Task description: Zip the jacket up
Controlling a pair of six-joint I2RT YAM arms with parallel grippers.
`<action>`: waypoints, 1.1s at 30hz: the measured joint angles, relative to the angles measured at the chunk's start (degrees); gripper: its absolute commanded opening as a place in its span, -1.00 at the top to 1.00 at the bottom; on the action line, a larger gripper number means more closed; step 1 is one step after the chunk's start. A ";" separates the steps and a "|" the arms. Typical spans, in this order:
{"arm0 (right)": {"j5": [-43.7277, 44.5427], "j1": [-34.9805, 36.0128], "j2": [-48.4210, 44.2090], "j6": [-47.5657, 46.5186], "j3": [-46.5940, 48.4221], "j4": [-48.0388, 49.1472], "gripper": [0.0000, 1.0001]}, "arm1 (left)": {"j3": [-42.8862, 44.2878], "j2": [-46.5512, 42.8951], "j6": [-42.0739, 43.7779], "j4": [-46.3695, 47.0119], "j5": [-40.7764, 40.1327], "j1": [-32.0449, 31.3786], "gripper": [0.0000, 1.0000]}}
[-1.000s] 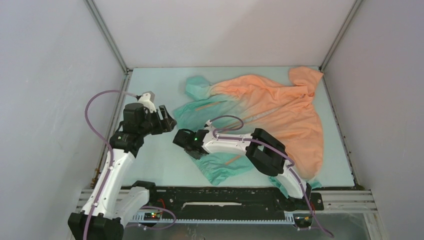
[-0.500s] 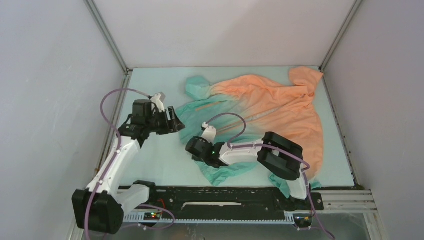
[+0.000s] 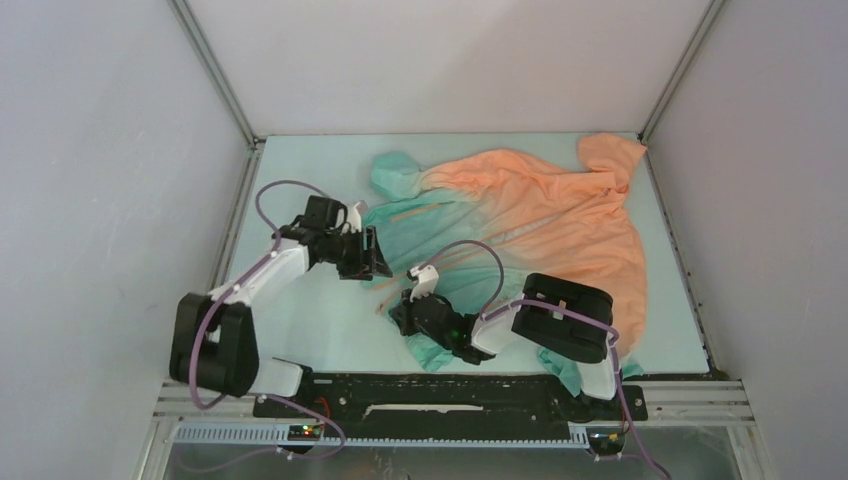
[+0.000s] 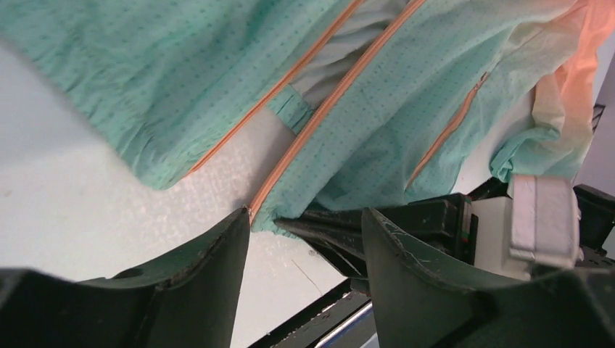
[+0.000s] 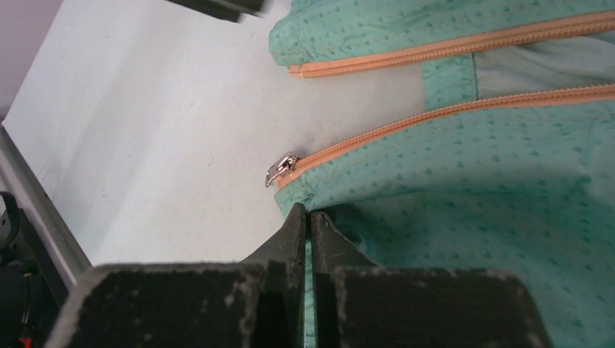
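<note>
The jacket (image 3: 560,215) lies spread on the table, orange at the back right and teal at the near left, with its front open. My right gripper (image 3: 402,318) is shut on the teal hem corner (image 5: 319,199). It grips just below the metal zipper slider (image 5: 279,172), which sits at the end of one orange zipper tape (image 5: 435,112). The other tape (image 5: 406,54) lies apart above it. My left gripper (image 3: 372,260) is open and empty, low over the table, and its jaws (image 4: 304,225) frame the bottom end of the zipper tape (image 4: 290,156) and the right gripper's black fingers (image 4: 341,232).
The table (image 3: 300,330) is pale teal-white inside grey walls. A black base rail (image 3: 450,395) runs along the near edge. Purple cables loop over both arms. The right arm's black forearm (image 3: 560,315) lies over the jacket's near hem.
My left arm has reached out to the right and down, toward the hem. My right gripper has closed on the hem corner.
</note>
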 measured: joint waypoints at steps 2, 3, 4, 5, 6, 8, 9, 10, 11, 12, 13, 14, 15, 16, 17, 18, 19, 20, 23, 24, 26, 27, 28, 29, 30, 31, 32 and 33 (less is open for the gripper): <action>-0.98 -0.13 0.00 -1.05 -1.70 3.17 1.00 | 1.68 4.02 0.35 -0.26 0.76 -1.38 -0.21; -1.40 -0.17 0.00 -1.36 -2.58 4.63 1.00 | 2.64 6.01 0.55 -0.37 1.16 -2.43 -0.20; -1.84 -0.24 0.00 -1.60 -3.32 5.99 1.00 | 3.43 7.61 0.83 -0.37 1.42 -3.43 -0.18; -2.14 -0.37 0.00 -1.66 -3.87 6.91 1.00 | 4.07 8.87 0.90 -0.42 1.49 -4.35 -0.18; -2.51 -0.55 0.00 -1.77 -4.66 8.28 1.00 | 4.74 10.08 1.01 -0.48 1.49 -5.27 -0.18; -3.23 -0.79 0.00 -1.95 -6.34 11.08 1.00 | 5.97 12.48 1.42 -0.72 1.22 -6.69 -0.23; -3.67 -0.96 0.00 -1.99 -7.45 12.90 1.00 | 6.32 13.22 1.62 -0.87 0.81 -7.02 -0.24; -4.15 -1.18 0.07 -1.95 -8.59 14.73 1.00 | 6.45 13.70 1.86 -0.96 0.33 -7.15 -0.25; -4.61 -1.42 0.17 -1.81 -9.51 16.33 1.00 | 6.62 14.14 1.97 -1.09 0.00 -7.17 -0.27; -5.14 -1.75 0.35 -1.62 -10.38 17.92 1.00 | 6.73 14.58 2.25 -1.11 -0.07 -7.15 -0.27; -5.64 -2.08 0.70 -1.46 -11.06 19.54 1.00 | 6.95 15.19 2.32 -1.11 0.04 -7.10 -0.27; -6.10 -2.36 1.16 -1.33 -11.43 20.90 1.00 | 7.17 16.13 2.34 -0.90 0.37 -7.08 -0.28; -6.56 -2.58 1.60 -1.14 -11.58 21.92 1.00 | 7.19 16.87 2.32 -0.61 0.66 -7.08 -0.27; -6.88 -2.73 1.95 -1.03 -11.67 22.73 1.00 | 7.19 17.81 2.32 -0.35 1.27 -7.08 -0.27; -7.02 -2.82 2.14 -0.92 -11.69 23.23 1.00 | 7.19 18.69 2.32 -0.24 1.64 -7.08 -0.27; -7.17 -2.86 2.19 -0.90 -11.76 23.56 1.00 | 7.19 19.45 2.32 -0.15 1.92 -7.08 -0.27; -7.23 -2.89 2.19 -0.90 -11.82 23.82 1.00 | 7.19 20.09 2.32 -0.09 2.08 -7.08 -0.26; -7.39 -2.93 2.19 -0.90 -11.89 24.22 1.00 | 7.19 20.63 2.29 -0.02 2.29 -7.08 -0.26; -7.85 -2.97 2.19 -0.85 -12.07 24.79 1.00 | 7.19 21.62 2.21 0.55 3.17 -7.08 -0.14; -8.00 -2.97 2.19 -0.81 -12.09 24.96 1.00 | 7.19 21.99 2.08 0.96 3.78 -7.08 -0.05; -8.22 -2.97 2.19 -0.66 -12.11 25.18 1.00 | 7.19 22.75 1.68 1.81 5.11 -7.08 0.11; -8.28 -2.97 2.19 -0.55 -12.11 25.22 1.00 | 7.19 23.04 1.40 2.10 5.57 -7.08 0.15; -8.37 -2.97 2.19 -0.48 -12.11 25.20 1.00 | 7.19 23.17 1.16 2.36 6.01 -7.08 0.17; -8.41 -2.97 2.19 -0.42 -12.11 25.14 1.00 | 7.17 23.21 1.18 2.51 6.19 -7.08 0.22; -8.41 -2.97 2.19 -0.33 -12.11 25.05 1.00 | 7.17 23.21 1.07 2.80 6.43 -7.08 0.27; -8.44 -2.97 2.19 -0.20 -12.11 24.96 1.00 | 7.17 23.19 0.92 3.17 6.56 -7.08 0.29; -8.41 -2.97 2.19 0.11 -12.11 24.81 1.00 | 7.17 23.19 0.76 3.39 6.64 -7.08 0.26; -8.41 -2.97 2.19 0.37 -12.11 24.70 1.00 | 7.17 23.17 0.76 3.58 6.84 -7.08 0.15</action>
